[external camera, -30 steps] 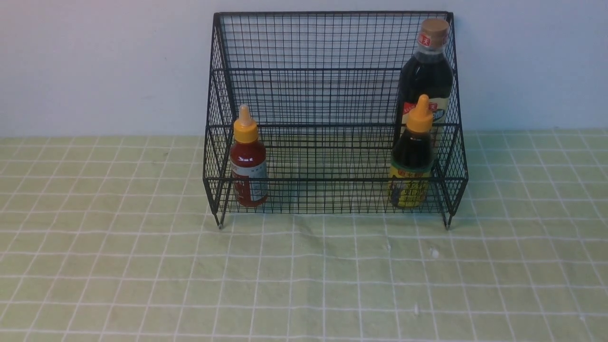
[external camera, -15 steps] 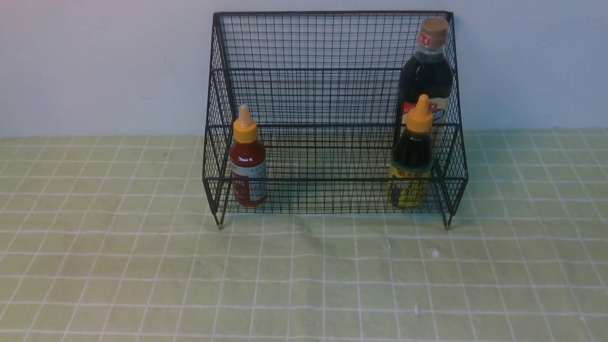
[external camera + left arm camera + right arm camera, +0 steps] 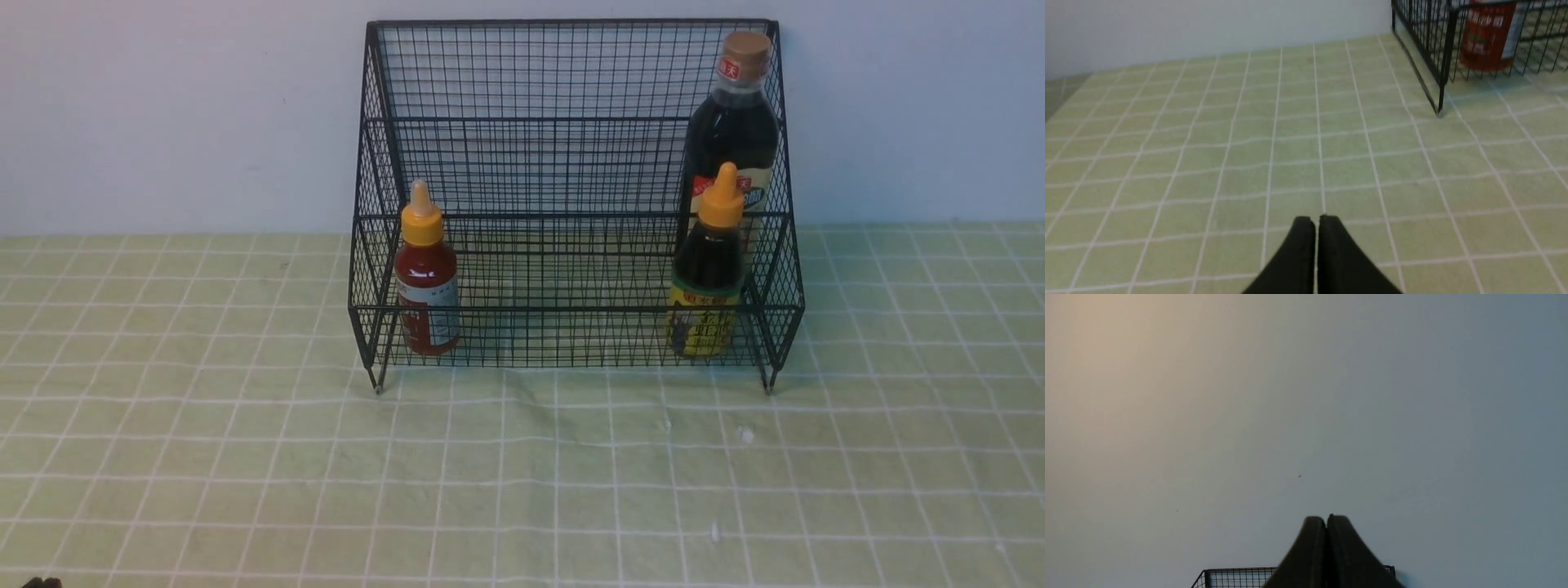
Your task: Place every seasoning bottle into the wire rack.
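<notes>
Bottles, all 3, stand upright in the wire rack (image 3: pixel 571 163) at the tablecloth's (image 3: pixel 522 490) far edge, we see: red-sauce bottle (image 3: pixel 426 282) at the lower tier's left end, yellow-label bottle (image 3: pixel 707 273) at its right end, tall dark bottle (image 3: pixel 732 135) behind it on the upper tier. Our left gripper (image 3: pixel 1316 220) and right gripper (image 3: pixel 1326 520) both have jaws pressed together, holding nothing.

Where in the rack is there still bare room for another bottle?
Lower tier of the wire rack: free between the red-sauce bottle and the yellow-label bottle. Upper tier: free left of the tall dark bottle. The right end is crowded.
</notes>
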Tool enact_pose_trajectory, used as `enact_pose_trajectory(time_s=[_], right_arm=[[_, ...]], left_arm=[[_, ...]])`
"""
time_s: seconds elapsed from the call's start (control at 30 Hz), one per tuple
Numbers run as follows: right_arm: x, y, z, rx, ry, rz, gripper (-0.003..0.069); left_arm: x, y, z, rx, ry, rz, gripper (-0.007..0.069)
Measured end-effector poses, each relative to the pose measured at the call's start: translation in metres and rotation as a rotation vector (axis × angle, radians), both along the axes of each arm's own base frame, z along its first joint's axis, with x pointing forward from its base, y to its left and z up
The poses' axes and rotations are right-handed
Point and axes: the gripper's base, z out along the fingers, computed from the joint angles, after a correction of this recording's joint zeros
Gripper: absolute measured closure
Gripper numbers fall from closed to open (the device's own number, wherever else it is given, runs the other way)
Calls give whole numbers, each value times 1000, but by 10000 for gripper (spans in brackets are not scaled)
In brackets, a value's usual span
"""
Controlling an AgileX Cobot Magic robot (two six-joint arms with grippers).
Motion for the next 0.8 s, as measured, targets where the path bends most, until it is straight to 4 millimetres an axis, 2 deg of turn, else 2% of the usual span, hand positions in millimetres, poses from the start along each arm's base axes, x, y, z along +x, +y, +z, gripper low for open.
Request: enact_pose_trajectory(time_s=[0.8], right_arm=[[0, 0, 0, -12, -1, -6, 673]], left_arm=[[0, 0, 0, 2, 1, 0, 631]])
